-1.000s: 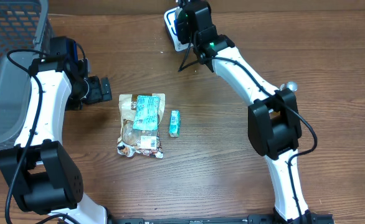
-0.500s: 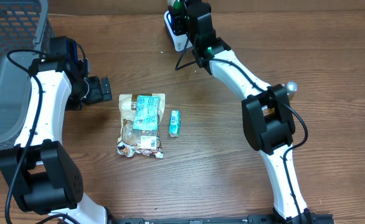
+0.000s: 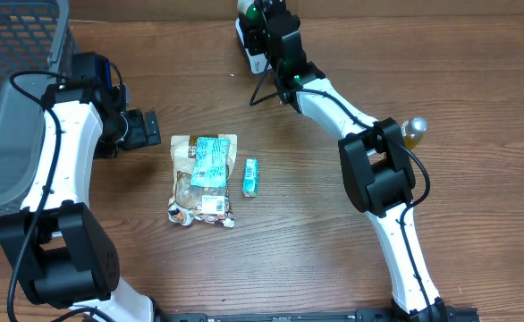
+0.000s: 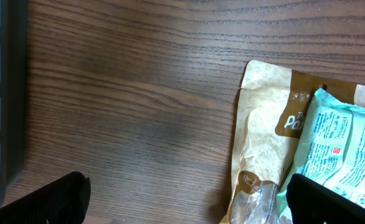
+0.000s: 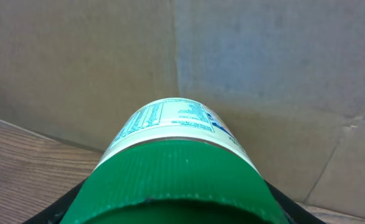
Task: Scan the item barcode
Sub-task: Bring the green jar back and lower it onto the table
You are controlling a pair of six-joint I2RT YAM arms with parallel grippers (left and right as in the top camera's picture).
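My right gripper (image 3: pixel 264 25) is at the table's far edge, shut on a white-labelled bottle with a green cap (image 5: pixel 176 168). The bottle fills the lower right wrist view and points at a cardboard wall; its label print shows, but no barcode is visible. In the overhead view the green cap (image 3: pixel 252 9) sits right over the white scanner (image 3: pixel 255 59). My left gripper (image 3: pixel 151 130) hovers open at the left. Its black fingertips (image 4: pixel 52 199) straddle bare wood and the edge of a brown snack bag (image 4: pixel 263 137).
The brown snack bag (image 3: pixel 193 188) lies mid-table with a teal packet (image 3: pixel 211 161) on top. A small teal box (image 3: pixel 251 176) lies beside it. A grey mesh basket (image 3: pixel 12 63) stands at the far left. A small amber bottle (image 3: pixel 414 131) is by the right arm's elbow.
The right arm has carried the bottle further back and left, over the scanner, and its elbow has swung left. The left arm has not moved.
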